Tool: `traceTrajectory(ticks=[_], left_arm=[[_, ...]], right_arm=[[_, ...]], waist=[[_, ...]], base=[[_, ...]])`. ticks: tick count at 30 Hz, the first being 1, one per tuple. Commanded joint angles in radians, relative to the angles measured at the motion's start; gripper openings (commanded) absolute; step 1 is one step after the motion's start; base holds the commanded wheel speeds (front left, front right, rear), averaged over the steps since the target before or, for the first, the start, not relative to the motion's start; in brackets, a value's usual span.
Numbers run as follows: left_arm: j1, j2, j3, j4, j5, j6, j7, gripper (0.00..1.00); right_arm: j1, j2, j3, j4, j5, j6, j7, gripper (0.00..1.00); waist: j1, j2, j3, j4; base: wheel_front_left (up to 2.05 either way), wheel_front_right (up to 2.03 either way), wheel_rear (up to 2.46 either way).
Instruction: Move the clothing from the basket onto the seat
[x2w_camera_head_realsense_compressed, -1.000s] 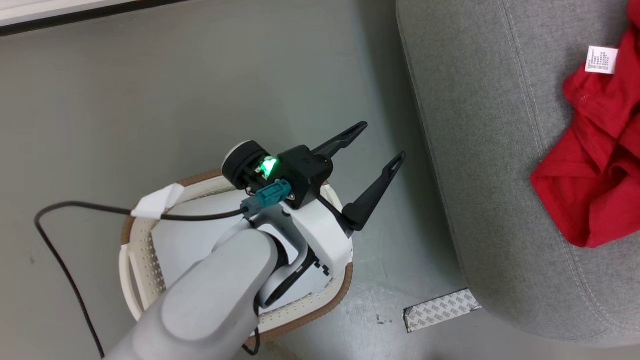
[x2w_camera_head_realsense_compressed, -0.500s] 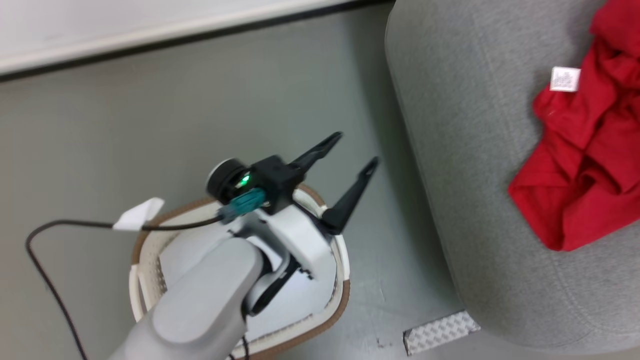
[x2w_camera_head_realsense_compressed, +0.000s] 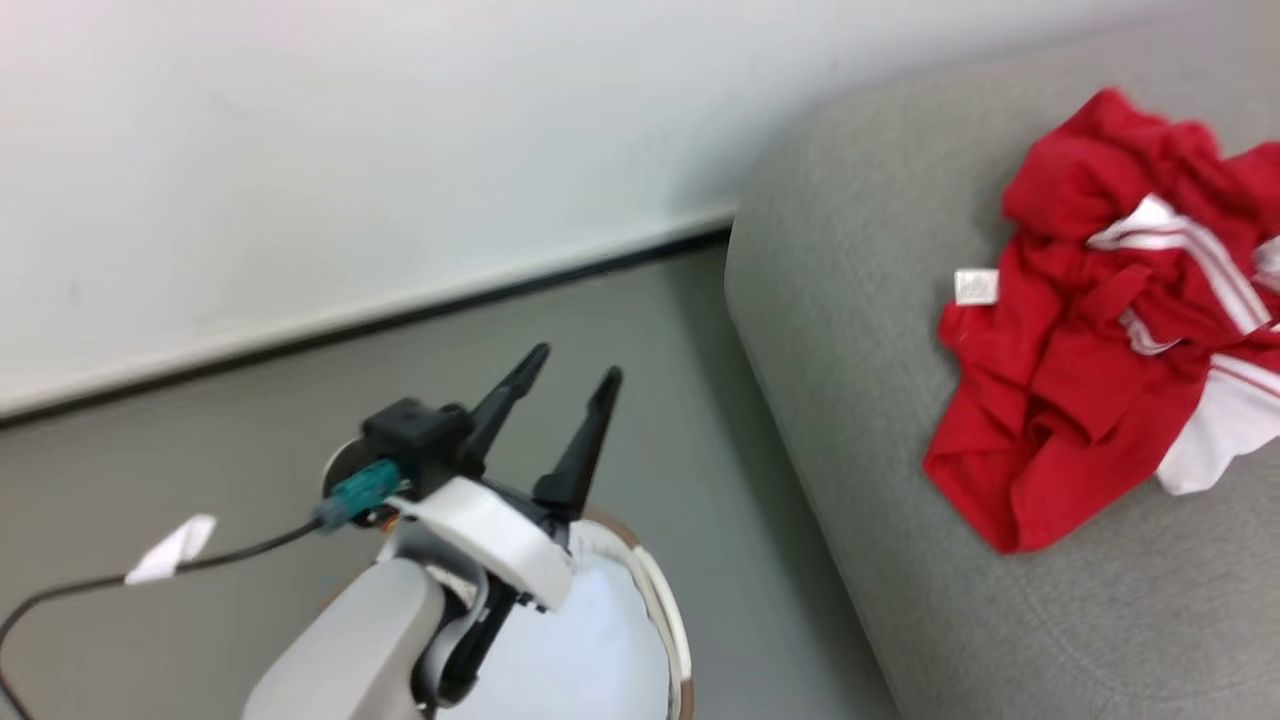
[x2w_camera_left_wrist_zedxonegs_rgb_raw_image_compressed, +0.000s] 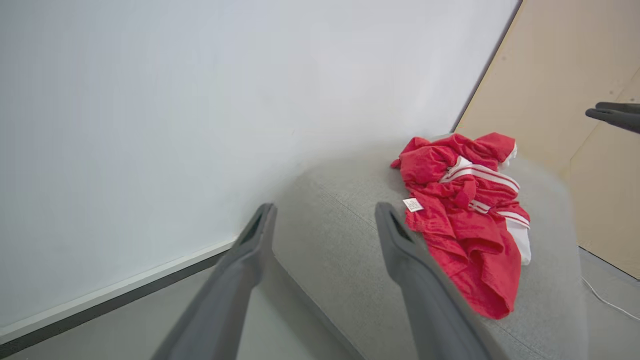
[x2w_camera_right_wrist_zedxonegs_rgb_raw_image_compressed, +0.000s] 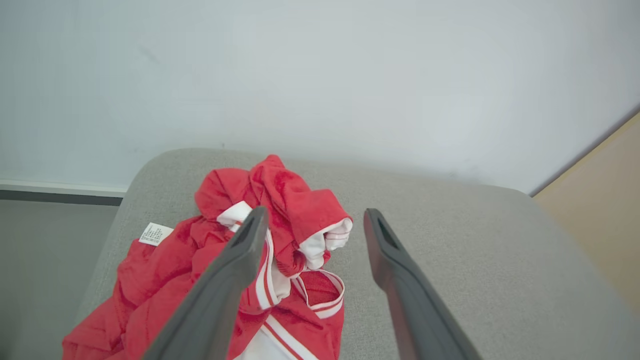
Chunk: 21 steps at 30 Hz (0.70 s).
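Currently, you have the clothing (x2w_camera_head_realsense_compressed: 1075, 400) lying crumpled on the seat (x2w_camera_head_realsense_compressed: 850, 330), just ahead of the right hand (x2w_camera_right_wrist_zedxonegs_rgb_raw_image_compressed: 316, 213), whose fingers stand apart and grip nothing. Your left hand (x2w_camera_head_realsense_compressed: 576, 362) is likewise spread and empty, above the basket (x2w_camera_head_realsense_compressed: 668, 610), with the clothing ahead to its right.

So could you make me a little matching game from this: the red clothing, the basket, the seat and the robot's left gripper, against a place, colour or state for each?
Things:
1 clothing
2 basket
3 seat
4 left gripper

Descriptions:
A light grey
B open, holding nothing
C on the floor beside the seat
D lying crumpled on the seat

Pairs: 1-D, 2-C, 3-A, 4-B
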Motion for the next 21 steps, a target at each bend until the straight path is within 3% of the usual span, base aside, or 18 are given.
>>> traceTrajectory(ticks=[1, 6, 11, 16, 21], left_arm=[[0.027, 0.009, 0.015, 0.0, -0.014, 0.01, -0.013, 1.0], [0.091, 0.02, 0.101, 0.01, -0.067, 0.051, -0.031, 1.0], [0.182, 0.047, 0.199, 0.016, -0.111, 0.074, -0.042, 1.0], [0.282, 0.06, 0.292, -0.014, -0.124, 0.101, -0.042, 1.0], [0.355, 0.056, 0.357, -0.055, -0.04, 0.15, -0.042, 1.0]], right_arm=[[0.002, -0.015, 0.004, -0.016, -0.01, -0.003, -0.018, 1.0], [0.039, -0.011, -0.022, -0.069, -0.039, -0.003, -0.114, 1.0], [0.126, 0.05, -0.093, -0.102, -0.096, -0.003, -0.154, 1.0], [0.275, 0.149, -0.302, -0.2, -0.216, -0.003, -0.157, 1.0], [0.49, 0.27, -0.542, -0.344, -0.376, -0.003, -0.157, 1.0]], waist=[[0.0003, 0.0, -0.097, -0.003], [0.0003, 0.0, -0.166, 0.025], [0.0003, 0.0, -0.233, 0.037], [0.0003, 0.0, -0.258, 0.048], [0.0003, 0.0, -0.262, 0.068]], base=[[0.0, 0.0, 0.0], [0.0, 0.0, 0.0], [0.0, 0.0, 0.0], [0.0, 0.0, 0.0], [0.0, 0.0, 0.0]])
